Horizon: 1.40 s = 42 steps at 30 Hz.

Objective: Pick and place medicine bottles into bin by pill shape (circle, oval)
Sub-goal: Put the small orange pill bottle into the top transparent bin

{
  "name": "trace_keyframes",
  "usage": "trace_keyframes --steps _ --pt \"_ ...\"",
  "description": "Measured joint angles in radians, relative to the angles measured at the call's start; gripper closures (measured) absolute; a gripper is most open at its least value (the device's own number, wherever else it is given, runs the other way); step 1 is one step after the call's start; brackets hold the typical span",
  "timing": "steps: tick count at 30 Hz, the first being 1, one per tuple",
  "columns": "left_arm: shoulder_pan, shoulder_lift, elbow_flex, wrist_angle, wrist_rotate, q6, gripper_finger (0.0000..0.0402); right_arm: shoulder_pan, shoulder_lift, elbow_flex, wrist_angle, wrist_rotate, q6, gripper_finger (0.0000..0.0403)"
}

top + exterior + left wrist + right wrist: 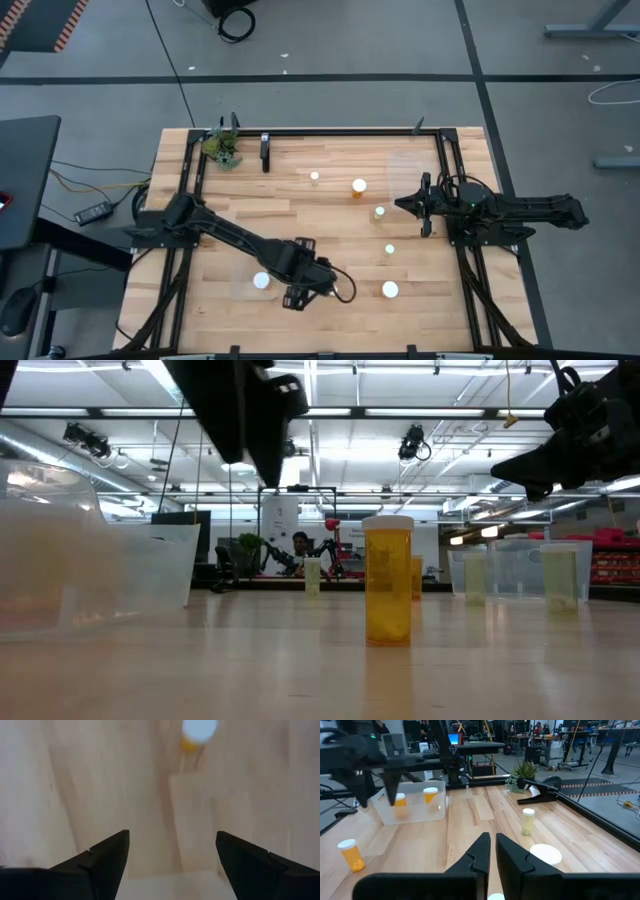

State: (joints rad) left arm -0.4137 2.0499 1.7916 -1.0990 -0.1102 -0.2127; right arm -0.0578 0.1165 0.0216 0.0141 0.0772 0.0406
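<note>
Several amber medicine bottles with white caps stand upright on the wooden table: one near the front (pixel 390 290), others farther back (pixel 358 186), (pixel 379 212), (pixel 389 249). A clear bin (pixel 382 812) at the near left holds two bottles (pixel 431 795), (pixel 400 800). My left gripper (pixel 300 296) hangs open over bare table between that bin and the front bottle (pixel 199 730), pointing steeply down, with nothing between its fingers (pixel 107 852). My right gripper (pixel 403 203) waits shut and level at the right side.
A second clear bin (pixel 410 165) stands at the far right. A small green plant (pixel 222 148) and a dark bracket (pixel 265 152) sit at the far edge. A black frame (pixel 330 130) runs around the table. People and desks show in the room beyond.
</note>
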Motion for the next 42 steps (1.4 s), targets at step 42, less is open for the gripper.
trace_keyframes --steps 42 --pt "-0.031 0.05 -0.27 0.531 0.004 0.127 0.0114 0.0 0.0 0.0 -0.006 0.0 0.0 0.0366"
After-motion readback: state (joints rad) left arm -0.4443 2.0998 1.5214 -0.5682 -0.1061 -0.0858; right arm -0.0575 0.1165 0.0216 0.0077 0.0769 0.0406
